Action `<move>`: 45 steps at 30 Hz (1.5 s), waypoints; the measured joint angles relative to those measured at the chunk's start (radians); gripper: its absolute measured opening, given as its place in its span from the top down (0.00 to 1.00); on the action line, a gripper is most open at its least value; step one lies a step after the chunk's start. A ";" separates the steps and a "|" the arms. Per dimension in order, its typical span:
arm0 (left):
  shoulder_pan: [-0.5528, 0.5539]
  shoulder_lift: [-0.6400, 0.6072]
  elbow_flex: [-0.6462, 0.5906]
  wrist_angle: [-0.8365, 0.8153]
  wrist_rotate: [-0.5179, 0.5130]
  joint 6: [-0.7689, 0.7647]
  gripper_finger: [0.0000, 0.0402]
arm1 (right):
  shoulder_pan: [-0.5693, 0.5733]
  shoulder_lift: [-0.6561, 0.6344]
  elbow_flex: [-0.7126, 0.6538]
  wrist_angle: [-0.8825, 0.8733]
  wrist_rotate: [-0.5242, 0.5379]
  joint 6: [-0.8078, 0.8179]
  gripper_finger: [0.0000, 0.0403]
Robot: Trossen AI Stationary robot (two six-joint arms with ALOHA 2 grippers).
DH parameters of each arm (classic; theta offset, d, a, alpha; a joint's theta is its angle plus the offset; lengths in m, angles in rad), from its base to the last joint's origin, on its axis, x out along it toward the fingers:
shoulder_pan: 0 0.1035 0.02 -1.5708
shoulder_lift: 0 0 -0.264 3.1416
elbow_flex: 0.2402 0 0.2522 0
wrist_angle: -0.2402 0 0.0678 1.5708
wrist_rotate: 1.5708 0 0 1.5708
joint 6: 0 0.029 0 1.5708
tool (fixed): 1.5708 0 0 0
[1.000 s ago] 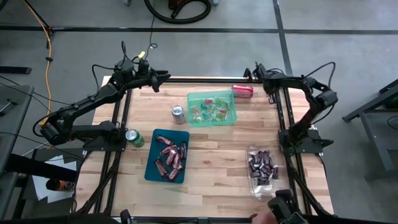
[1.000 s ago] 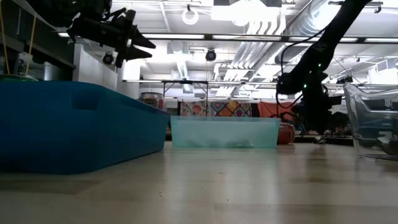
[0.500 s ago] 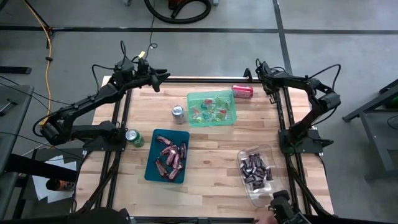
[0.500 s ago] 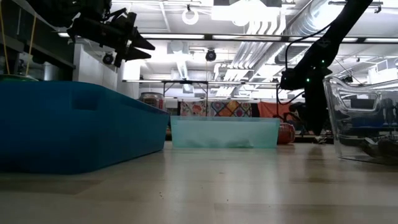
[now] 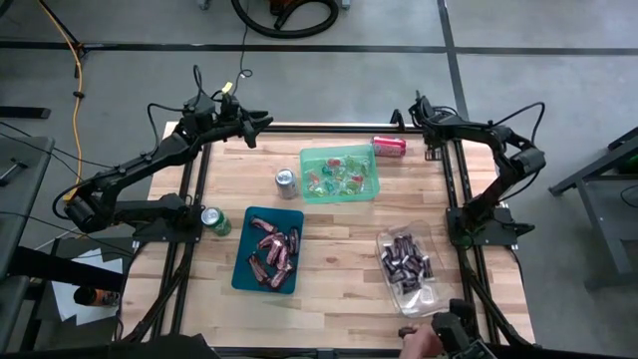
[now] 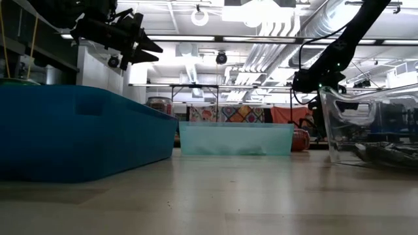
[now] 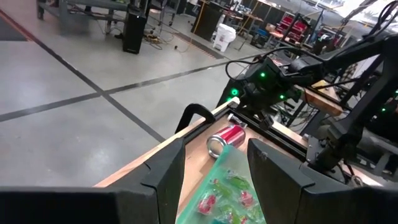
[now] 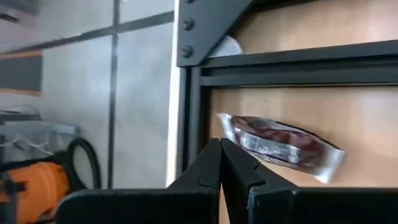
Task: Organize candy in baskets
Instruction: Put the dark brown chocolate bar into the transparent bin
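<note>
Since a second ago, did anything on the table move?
Yes. The clear basket with dark candy slid left, toward the table's middle, with a person's hand showing at the near edge. The teal basket, green basket and cans stayed put. The left gripper and right gripper kept hovering at the far edge.

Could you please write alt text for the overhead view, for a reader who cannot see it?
Three baskets of candy sit on a wooden table: a light green bin at the far middle, a dark teal bin on the left, a clear bin on the right near a person's hand. The left gripper and right gripper hover at the far corners.
</note>
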 joint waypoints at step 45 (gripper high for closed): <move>0.000 0.054 0.000 -0.031 0.000 -0.008 0.59 | 0.252 0.043 -0.169 0.134 0.337 -0.743 1.00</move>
